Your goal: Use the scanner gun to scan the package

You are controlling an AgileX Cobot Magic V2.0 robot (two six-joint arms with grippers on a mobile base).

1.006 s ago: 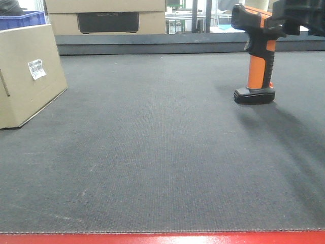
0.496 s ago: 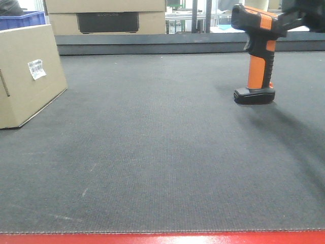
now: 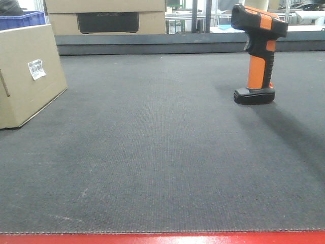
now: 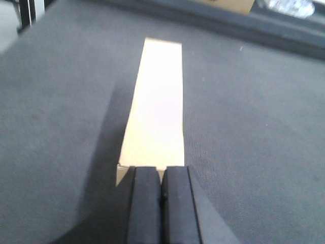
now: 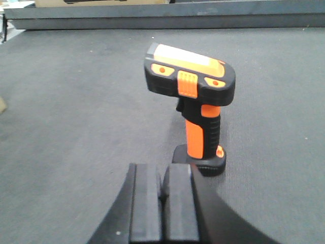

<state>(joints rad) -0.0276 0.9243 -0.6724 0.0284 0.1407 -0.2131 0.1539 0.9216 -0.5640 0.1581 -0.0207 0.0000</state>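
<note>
Dark matting covers the worktop (image 3: 152, 152); the scanner gun (image 5: 195, 117) stands upright just ahead of the right pincer (image 5: 163, 195), closed and empty, while the left pincer (image 4: 161, 195), likewise closed, faces the package (image 4: 157, 109).

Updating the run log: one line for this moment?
scanner gun: upright on mat, ungrasped | package: untouched | left gripper: shut | right gripper: shut
</note>
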